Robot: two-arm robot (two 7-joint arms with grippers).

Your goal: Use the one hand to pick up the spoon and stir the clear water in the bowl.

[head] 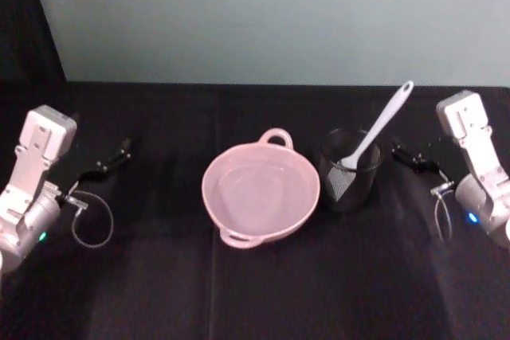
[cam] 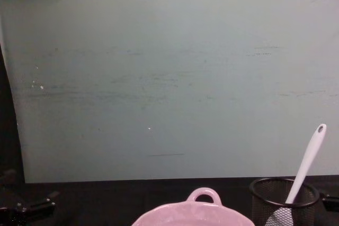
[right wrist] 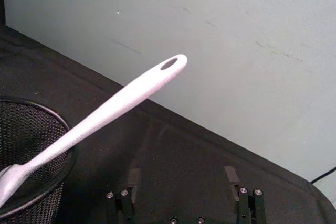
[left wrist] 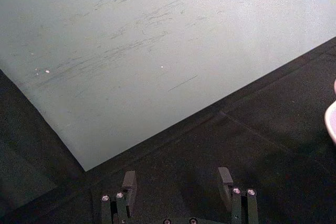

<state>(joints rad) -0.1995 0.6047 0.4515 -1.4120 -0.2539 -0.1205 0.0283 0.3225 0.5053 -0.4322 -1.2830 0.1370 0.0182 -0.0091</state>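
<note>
The pale pink bowl [head: 209, 189] sits mid-table, and the clear water [head: 259, 195] in it is barely visible. To its right, the white spoon [head: 384, 123] stands head down in a black wire-mesh cup [head: 351, 173], its handle leaning up toward the right. My right gripper [head: 398, 151] rests just right of the cup. Its jaws are open and empty in the right wrist view [right wrist: 184, 179], where the spoon [right wrist: 126, 98] handle passes in front. My left gripper [head: 122, 150] rests far left, open [left wrist: 178, 179], well away from the bowl [left wrist: 332, 121].
A black cloth [head: 159, 276] covers the table and a pale green wall [head: 263, 13] rises behind it. From the chest view the bowl [cam: 204, 195], the cup [cam: 265, 199] and the spoon [cam: 308, 158] line up low along the front. Loose cable loops hang at both wrists.
</note>
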